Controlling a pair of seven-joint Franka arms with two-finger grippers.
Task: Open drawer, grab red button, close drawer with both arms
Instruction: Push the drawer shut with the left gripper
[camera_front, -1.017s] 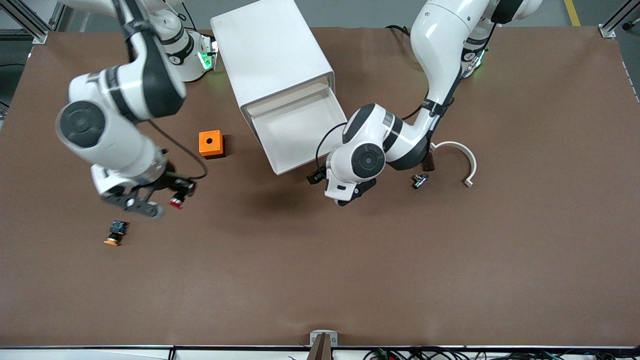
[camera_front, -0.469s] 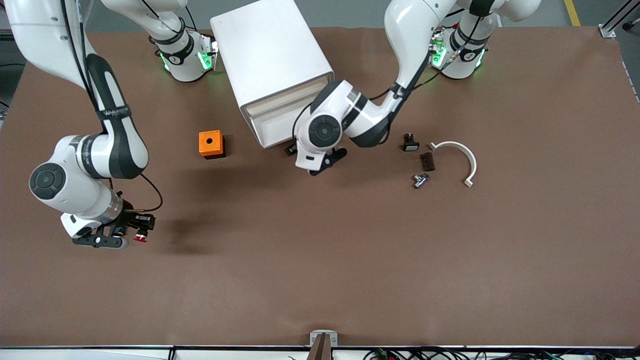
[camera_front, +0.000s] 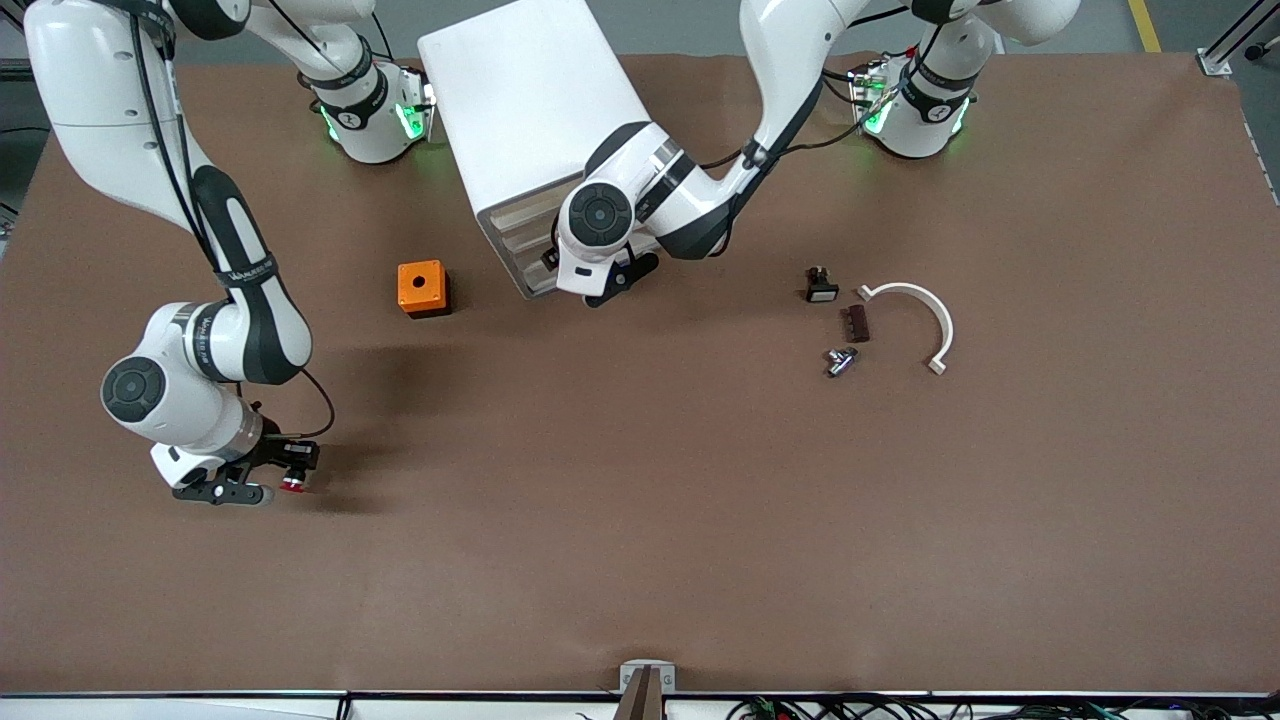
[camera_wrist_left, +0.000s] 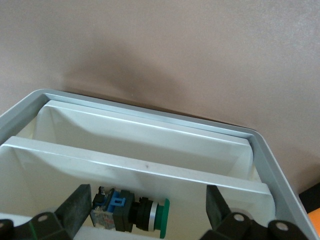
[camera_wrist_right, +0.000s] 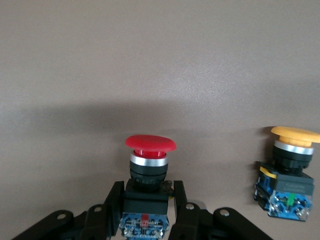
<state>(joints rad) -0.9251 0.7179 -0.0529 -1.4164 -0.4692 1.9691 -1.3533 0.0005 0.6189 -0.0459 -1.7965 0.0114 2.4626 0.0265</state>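
My right gripper (camera_front: 275, 472) is shut on the red-capped button (camera_front: 293, 484), low over the table at the right arm's end. In the right wrist view its fingers (camera_wrist_right: 112, 197) clamp the button's black-and-blue body (camera_wrist_right: 146, 200), red cap (camera_wrist_right: 150, 143) pointing outward. The white drawer (camera_front: 515, 240) sits almost fully inside its white cabinet (camera_front: 520, 100). My left gripper (camera_front: 592, 283) is at the drawer's front. In the left wrist view it (camera_wrist_left: 147, 200) is open and empty, looking into the drawer (camera_wrist_left: 145, 167), where a green-capped button (camera_wrist_left: 132, 217) lies.
An orange-capped button (camera_wrist_right: 290, 175) stands beside the held one; my right arm hides it in the front view. An orange box with a hole (camera_front: 423, 288) lies beside the cabinet. A white curved piece (camera_front: 933, 302), a black part (camera_front: 820, 287), a brown piece (camera_front: 855, 322) and a metal piece (camera_front: 840, 360) lie toward the left arm's end.
My left arm has pushed the drawer from wide open to almost shut. My right gripper has carried the red button toward the front camera and lower, next to the orange-capped button.
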